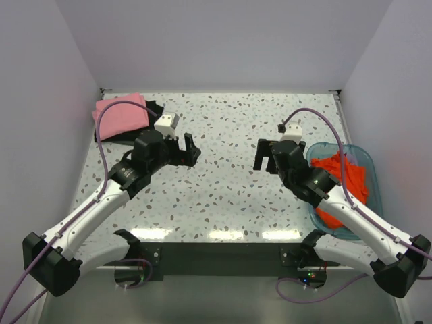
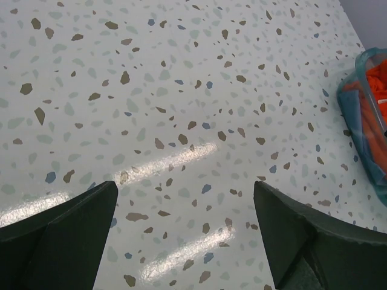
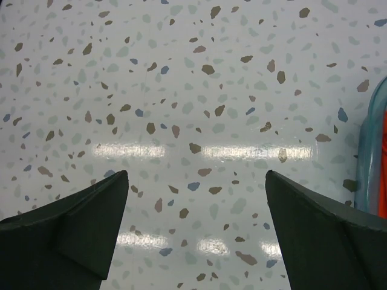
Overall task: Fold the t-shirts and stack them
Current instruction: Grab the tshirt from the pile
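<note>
Left fingers (image 1: 191, 150) and right fingers (image 1: 265, 156) hang wide apart, empty, above speckled table (image 1: 223, 202). Orange-red cloth t-shirt (image 1: 341, 177) lies in translucent blue plastic basket (image 1: 373, 183), right.

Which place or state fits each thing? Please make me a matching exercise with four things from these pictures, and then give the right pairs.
Things:
1. soft pink cloth t-shirt
2. bright orange-red cloth t-shirt
3. black cloth t-shirt
4. translucent blue plastic basket

Places or states:
A. crumpled inside the basket
B. standing at the right edge of the speckled white table
C. folded, on top, in the far left corner
D. lying under the pink t-shirt

Pairs: 1-C, 2-A, 3-D, 4-B
</note>
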You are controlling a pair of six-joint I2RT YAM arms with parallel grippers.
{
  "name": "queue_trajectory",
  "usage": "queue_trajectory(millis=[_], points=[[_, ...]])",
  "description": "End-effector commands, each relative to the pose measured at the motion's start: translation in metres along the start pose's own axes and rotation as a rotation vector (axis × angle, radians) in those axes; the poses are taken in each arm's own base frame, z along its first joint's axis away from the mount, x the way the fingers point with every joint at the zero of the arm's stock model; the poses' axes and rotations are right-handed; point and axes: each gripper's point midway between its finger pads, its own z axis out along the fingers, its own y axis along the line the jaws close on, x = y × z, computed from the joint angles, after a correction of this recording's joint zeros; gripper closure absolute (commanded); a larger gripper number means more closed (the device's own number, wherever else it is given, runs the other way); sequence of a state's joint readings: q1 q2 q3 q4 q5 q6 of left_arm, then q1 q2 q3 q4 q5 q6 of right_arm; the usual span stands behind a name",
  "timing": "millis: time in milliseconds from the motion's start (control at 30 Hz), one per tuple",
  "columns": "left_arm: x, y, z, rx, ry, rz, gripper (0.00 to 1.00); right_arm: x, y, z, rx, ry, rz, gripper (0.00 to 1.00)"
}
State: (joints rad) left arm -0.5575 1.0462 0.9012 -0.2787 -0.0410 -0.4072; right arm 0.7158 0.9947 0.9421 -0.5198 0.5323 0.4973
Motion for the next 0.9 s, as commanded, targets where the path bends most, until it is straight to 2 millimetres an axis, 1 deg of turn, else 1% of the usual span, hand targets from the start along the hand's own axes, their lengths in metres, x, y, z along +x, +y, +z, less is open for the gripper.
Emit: queue_trajectory(millis=[0, 33, 67, 100, 133, 167, 200, 233, 267, 367, 400, 433, 467, 500, 533, 567, 600, 667, 700, 733, 767, 800, 867], points=[[-0.003, -0.002, -0.005, 0.016, -0.014, 0.02, 0.0, -0.007, -0.003, -0.001, 0.019, -0.027, 0.021, 0.01], [-0.003, -0.002, -0.005, 0.016, -0.012, 0.021, 0.0, -0.007, -0.005, -0.001, 0.032, -0.023, 0.02, 0.01], [-0.004, -0.002, -0.006, 0.018, -0.013, 0.024, 0.0, -0.012, -0.003, -0.002, 0.037, -0.026, 0.027, 0.01], [-0.004, -0.003, -0.006, 0.021, -0.012, 0.026, 0.0, -0.006, -0.006, 0.002, 0.064, 0.01, 0.005, 0.01], [-0.005, -0.004, -0.006, 0.025, -0.014, 0.029, 0.0, -0.004, -0.007, 0.004, 0.086, 0.026, -0.008, 0.01], [-0.005, -0.005, -0.006, 0.031, -0.012, 0.03, 0.0, -0.017, -0.009, 0.004, 0.125, 0.005, -0.011, 0.01], [-0.005, -0.005, -0.007, 0.032, -0.011, 0.032, 0.0, -0.007, -0.024, 0.011, 0.212, 0.059, -0.041, 0.01], [-0.006, -0.006, -0.007, 0.034, -0.011, 0.035, 0.0, -0.01, -0.034, 0.014, 0.262, 0.068, -0.038, 0.01], [-0.006, -0.006, -0.007, 0.037, -0.01, 0.036, 0.0, -0.023, -0.06, 0.018, 0.347, 0.065, 0.012, 0.01], [-0.007, -0.007, -0.007, 0.043, -0.013, 0.034, 0.0, -0.028, -0.106, 0.025, 0.449, 0.095, 0.118, 0.01], [-0.007, -0.008, -0.008, 0.043, -0.014, 0.028, 0.0, -0.034, -0.136, 0.025, 0.517, 0.078, 0.194, 0.02], [-0.004, -0.011, -0.007, 0.062, 0.001, 0.025, 0.0, -0.035, -0.15, 0.025, 0.553, 0.07, 0.227, 0.02], [-0.002, -0.013, -0.006, 0.074, 0.009, 0.021, 0.0, -0.031, -0.177, 0.024, 0.622, 0.074, 0.276, 0.02], [-0.001, -0.015, -0.006, 0.08, 0.013, 0.013, 0.0, -0.027, -0.185, 0.026, 0.633, 0.09, 0.309, 0.02], [0.003, -0.015, -0.004, 0.081, 0.028, 0.009, 0.0, -0.016, -0.196, 0.031, 0.665, 0.124, 0.329, 0.02], [0.004, -0.016, -0.003, 0.089, 0.033, 0.004, 0.0, -0.011, -0.212, 0.03, 0.707, 0.134, 0.366, 0.02], [0.008, -0.016, -0.001, 0.092, 0.043, -0.001, 0.0, -0.006, -0.219, 0.034, 0.721, 0.144, 0.39, 0.03], [0.012, -0.02, 0.002, 0.117, 0.059, -0.004, 0.0, 0.006, -0.241, 0.039, 0.787, 0.156, 0.436, 0.05], [0.013, -0.021, 0.002, 0.121, 0.062, -0.006, 0.0, 0.01, -0.247, 0.041, 0.811, 0.155, 0.445, 0.05], [0.014, -0.022, 0.004, 0.127, 0.069, -0.006, 0.0, 0.018, -0.252, 0.044, 0.82, 0.17, 0.459, 0.06], [0.015, -0.024, 0.004, 0.136, 0.073, -0.006, 0.0, 0.023, -0.262, 0.051, 0.832, 0.171, 0.492, 0.07], [0.018, -0.024, 0.006, 0.139, 0.084, -0.006, 0.0, 0.028, -0.261, 0.059, 0.797, 0.19, 0.523, 0.08], [0.018, -0.024, 0.007, 0.14, 0.086, -0.005, 0.0, 0.037, -0.267, 0.068, 0.792, 0.21, 0.56, 0.09]])
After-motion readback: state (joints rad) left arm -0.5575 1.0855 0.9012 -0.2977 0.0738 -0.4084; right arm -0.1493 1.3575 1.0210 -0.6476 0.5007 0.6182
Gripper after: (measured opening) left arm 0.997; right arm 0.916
